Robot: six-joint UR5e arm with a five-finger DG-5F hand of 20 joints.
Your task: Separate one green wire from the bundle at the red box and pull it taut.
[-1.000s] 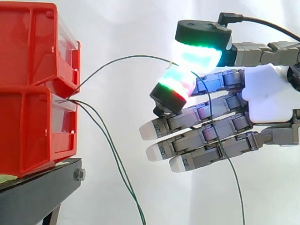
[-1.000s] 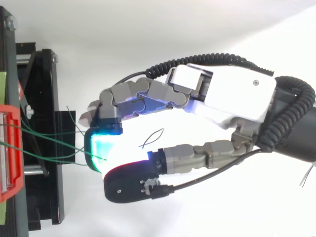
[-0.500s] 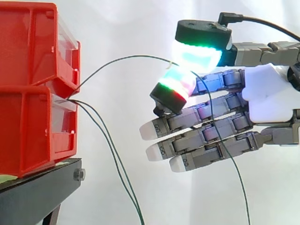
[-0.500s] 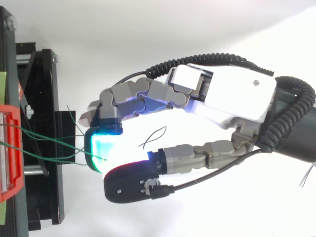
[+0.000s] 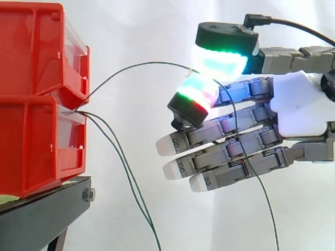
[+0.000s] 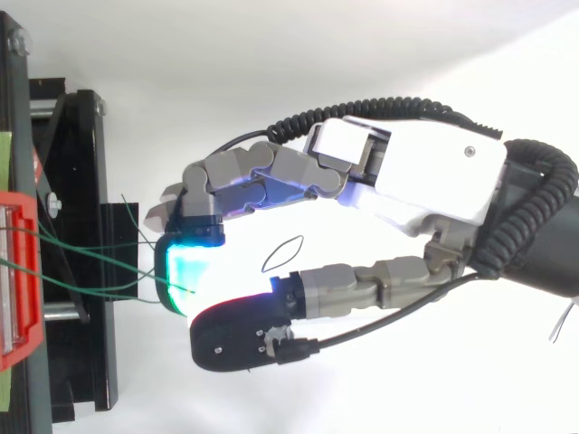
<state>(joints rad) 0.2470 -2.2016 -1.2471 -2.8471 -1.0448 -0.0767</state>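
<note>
- Pulling back too hard could drag the bins across the stand, because the wire is anchored in the gap between them. Nothing shows how firmly they sit.
- The hand grips with two glowing pads alone. The thin strand could slide out under tension, most likely if the pull runs off-line from the pinch.
- The thumb and one finger are closed together on the wire. The other fingers lie straight below, pointing toward the bins and holding nothing.
- The wire arcs slack from the bins up to the pinch and is not yet taut. Its tail then drops across the straight fingers in the side view and might snag there.
- Two loose wires hang well apart from it, but all three leave the bins together. A sideways tug could pull the others along.
</note>
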